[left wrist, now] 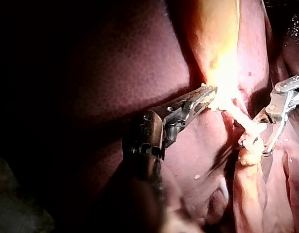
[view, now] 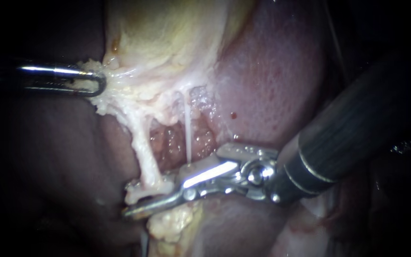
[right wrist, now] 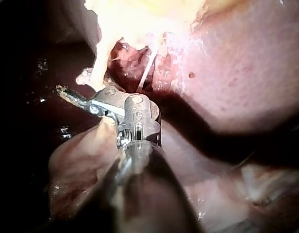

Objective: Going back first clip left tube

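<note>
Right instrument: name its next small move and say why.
Probably ease the right instrument straight back along its shaft, away from the left tube. Its tip sits against that tube's foot, the thin right tube lies close by, and the left instrument holds the pale tissue taut.

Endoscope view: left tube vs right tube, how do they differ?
Left tube is thick, rough and yellowish; right tube is a thin, smooth white strand. Left tube slants down to the long jaw of the right instrument; right tube hangs nearly straight and ends at that instrument's upper part. Shared: both run from the gallbladder down to that instrument, in front of the liver.
</note>
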{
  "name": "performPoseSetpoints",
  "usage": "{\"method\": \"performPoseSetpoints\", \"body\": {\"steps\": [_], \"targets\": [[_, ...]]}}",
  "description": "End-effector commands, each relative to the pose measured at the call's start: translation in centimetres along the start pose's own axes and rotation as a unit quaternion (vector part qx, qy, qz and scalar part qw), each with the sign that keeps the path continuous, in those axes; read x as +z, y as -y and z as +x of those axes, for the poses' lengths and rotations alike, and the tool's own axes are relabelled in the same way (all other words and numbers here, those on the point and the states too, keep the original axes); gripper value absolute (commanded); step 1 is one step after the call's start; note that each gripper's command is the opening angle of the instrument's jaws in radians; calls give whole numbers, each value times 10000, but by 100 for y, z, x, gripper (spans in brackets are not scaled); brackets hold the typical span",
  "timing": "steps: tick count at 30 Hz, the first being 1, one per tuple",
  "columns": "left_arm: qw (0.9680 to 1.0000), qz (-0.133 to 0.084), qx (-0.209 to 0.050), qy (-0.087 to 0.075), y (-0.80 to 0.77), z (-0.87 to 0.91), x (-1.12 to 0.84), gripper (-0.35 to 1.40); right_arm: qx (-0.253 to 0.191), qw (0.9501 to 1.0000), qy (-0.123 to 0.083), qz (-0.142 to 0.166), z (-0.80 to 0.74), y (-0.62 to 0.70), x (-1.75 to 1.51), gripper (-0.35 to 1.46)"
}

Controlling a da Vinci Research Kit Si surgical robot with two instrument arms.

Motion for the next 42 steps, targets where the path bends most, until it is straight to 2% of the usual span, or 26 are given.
{"method": "performPoseSetpoints", "body": {"steps": [1, 5, 8, 13, 16, 19, 22, 27, 37, 40, 41, 42], "targets": [[10000, 4, -2, -2, 0, 0, 0, -35, -22, 10000, 13, 1, -3, -2, 0, 49], [10000, 5, -3, -3, -1, 0, 0, -35, -45, 9999, -58, -126, -9, -15, 3, 48], [10000, 5, -3, -3, -1, 0, 0, -35, -337, 9986, -203, -345, -6, -27, 1, 49], [10000, 6, -4, -3, -1, 0, 0, -35, -737, 9943, -401, -660, -2, -43, -10, 49], [10000, 6, -4, -3, -1, 0, 0, -35, -949, 9915, -430, -773, -1, -47, -14, 49], [10000, 6, -4, -3, -1, 0, 0, -35, -1101, 9892, -393, -882, 0, -45, -17, 50], [10000, 6, -4, -3, -2, 0, -1, -35, -1320, 9865, -239, -939, 1, -38, -24, 50], [10000, 6, -4, -3, -2, 0, -1, -35, -1761, 9791, 4, -1013, 2, -29, -43, 50], [10000, 6, -3, -3, -2, -1, -1, -35, -1950, 9751, 0, -1055, 1, -26, -55, 50], [10000, 6, -3, -3, -2, -1, -1, -35, -2113, 9715, 1, -1074, 1, -18, -69, 50], [10000, 6, -2, -3, -2, -1, -2, -35, -2193, 9692, -12, -1119, 2, -15, -75, 50], [10000, 6, -2, -3, -2, -1, -2, -35, -2350, 9647, -27, -1193, 2, -11, -84, 50]]}}
